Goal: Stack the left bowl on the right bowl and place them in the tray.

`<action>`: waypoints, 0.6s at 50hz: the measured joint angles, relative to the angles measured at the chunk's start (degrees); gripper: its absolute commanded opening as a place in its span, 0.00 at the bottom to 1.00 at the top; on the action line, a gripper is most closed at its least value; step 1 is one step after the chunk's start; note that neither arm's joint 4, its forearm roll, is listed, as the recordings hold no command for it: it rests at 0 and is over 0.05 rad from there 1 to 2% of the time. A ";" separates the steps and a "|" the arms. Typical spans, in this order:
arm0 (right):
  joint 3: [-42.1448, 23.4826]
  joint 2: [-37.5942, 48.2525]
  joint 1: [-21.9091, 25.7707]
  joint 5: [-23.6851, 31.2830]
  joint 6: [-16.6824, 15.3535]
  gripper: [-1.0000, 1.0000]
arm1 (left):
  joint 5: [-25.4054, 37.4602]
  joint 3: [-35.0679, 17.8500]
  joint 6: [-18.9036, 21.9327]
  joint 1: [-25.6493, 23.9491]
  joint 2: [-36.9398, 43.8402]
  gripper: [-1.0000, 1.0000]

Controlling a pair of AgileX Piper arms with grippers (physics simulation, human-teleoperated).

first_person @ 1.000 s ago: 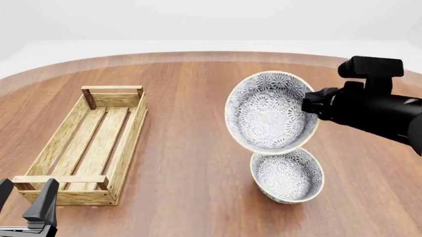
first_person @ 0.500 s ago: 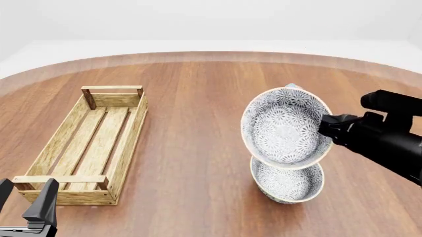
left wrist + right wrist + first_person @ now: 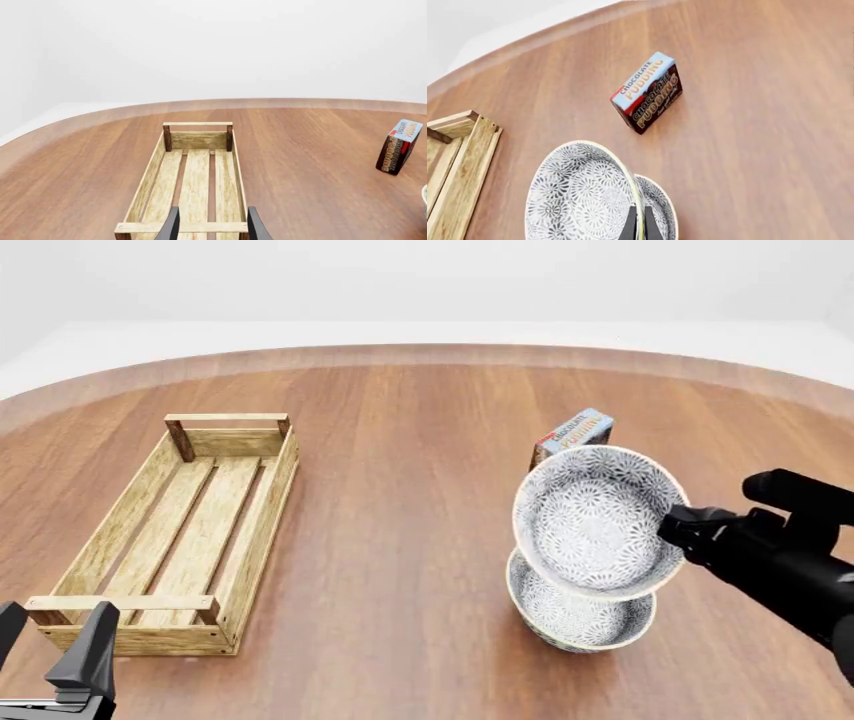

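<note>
A patterned grey-white bowl (image 3: 591, 522) hangs tilted just above a second like bowl (image 3: 582, 612) that sits on the table. My right gripper (image 3: 671, 527) is shut on the upper bowl's right rim; the wrist view shows this held bowl (image 3: 577, 192) tilted between the fingers, the lower bowl (image 3: 657, 202) behind it. The long light-wood tray (image 3: 187, 530) lies empty at the left. My left gripper (image 3: 54, 645) stands open at the tray's near end, empty, and its fingers (image 3: 172, 225) frame the tray (image 3: 197, 180) in the left wrist view.
A chocolate pudding box (image 3: 574, 433) stands just beyond the bowls, also seen as the box (image 3: 647, 92) in the right wrist view and at the side as the box (image 3: 398, 146) in the left wrist view. The round wooden table (image 3: 400, 440) curves away at the back.
My right gripper has carried the held bowl down and to the right, from well above the table to just over the resting bowl. The pudding box has come into sight behind it. The left arm is still.
</note>
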 measured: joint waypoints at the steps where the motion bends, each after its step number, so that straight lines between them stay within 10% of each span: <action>1: 0.46 0.05 -0.08 -0.45 0.18 0.00 | 0.00 0.00 0.00 0.00 0.00 1.00; 30: 9.92 4.24 0.00 -12.69 3.80 0.00 | 0.00 0.00 0.00 0.00 0.00 1.00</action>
